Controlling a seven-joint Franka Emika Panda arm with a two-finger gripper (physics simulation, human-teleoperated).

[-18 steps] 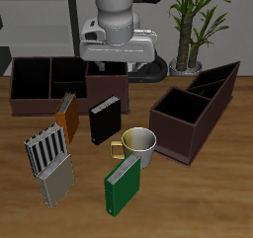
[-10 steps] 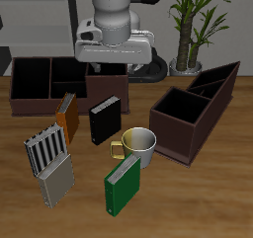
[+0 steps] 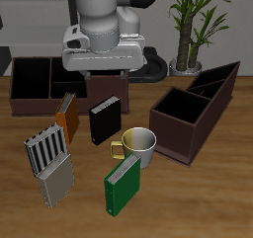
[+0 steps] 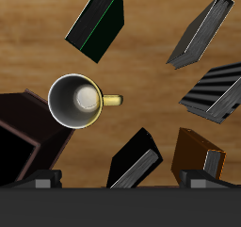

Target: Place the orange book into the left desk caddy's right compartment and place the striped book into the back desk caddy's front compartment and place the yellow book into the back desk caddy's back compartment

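Note:
The orange book [image 3: 66, 116] stands on edge just in front of the back desk caddy [image 3: 35, 92]; it also shows in the wrist view [image 4: 198, 155]. The striped book [image 3: 46, 149] stands nearer the table's front edge, beside the orange book, and shows in the wrist view too [image 4: 215, 91]. The right desk caddy [image 3: 194, 114] stands beside the mug. No yellow book shows in either view. My gripper [image 3: 99, 74] hangs above the back caddy's front wall, near the orange and black books. It is open and empty, with the fingertips [image 4: 42, 179] far apart.
A black book [image 3: 104, 119] stands between the orange book and a white mug [image 3: 140, 145] with a yellow handle. A grey book [image 3: 56, 183] and a green book [image 3: 123, 184] stand near the front edge. A potted plant [image 3: 188, 25] stands at the back.
My arm has moved sideways along the back of the table toward the orange book's side and dropped a little. The books, mug and caddies have not moved.

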